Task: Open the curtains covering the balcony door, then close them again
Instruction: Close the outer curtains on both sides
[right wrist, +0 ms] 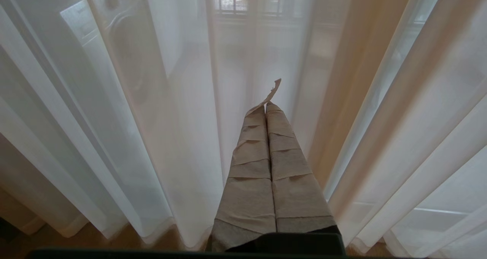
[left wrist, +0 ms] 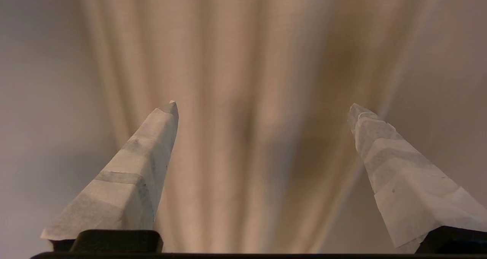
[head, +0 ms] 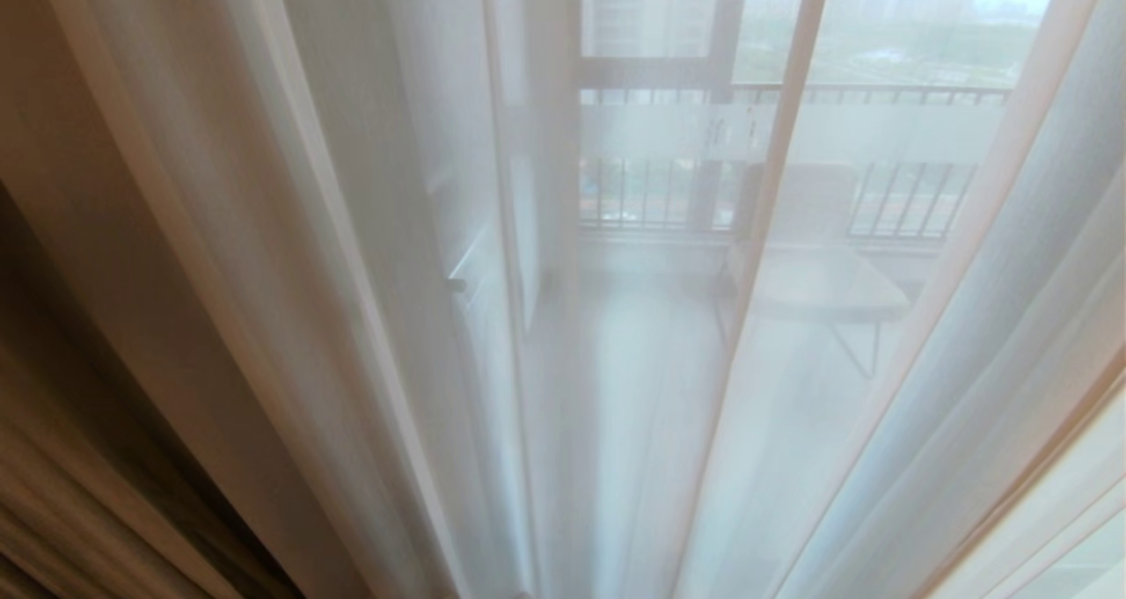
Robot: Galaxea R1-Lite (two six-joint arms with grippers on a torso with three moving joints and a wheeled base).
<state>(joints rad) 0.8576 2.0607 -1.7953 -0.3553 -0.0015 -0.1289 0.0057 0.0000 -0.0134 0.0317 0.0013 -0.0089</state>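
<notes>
Sheer white curtains [head: 369, 256] hang drawn across the whole head view, with the heavy beige curtain [head: 79, 458] bunched in shadow at the lower left. Through the sheer cloth shows the balcony door [head: 888, 133], its frosted band running level. Neither gripper shows in the head view. In the left wrist view my left gripper [left wrist: 263, 107] stands open, its taped fingers [left wrist: 133, 167] wide apart, facing pleated beige curtain [left wrist: 243, 80] with nothing between them. My right gripper [right wrist: 266, 107] is shut and empty, pointing at the sheer curtains [right wrist: 171, 129] near their lower hem.
Behind the sheer cloth a balcony railing [head: 880, 95] and a chair show faintly. A washing machine [right wrist: 121, 42] stands beyond the glass in the right wrist view. Wooden floor [right wrist: 87, 240] shows under the curtain hems.
</notes>
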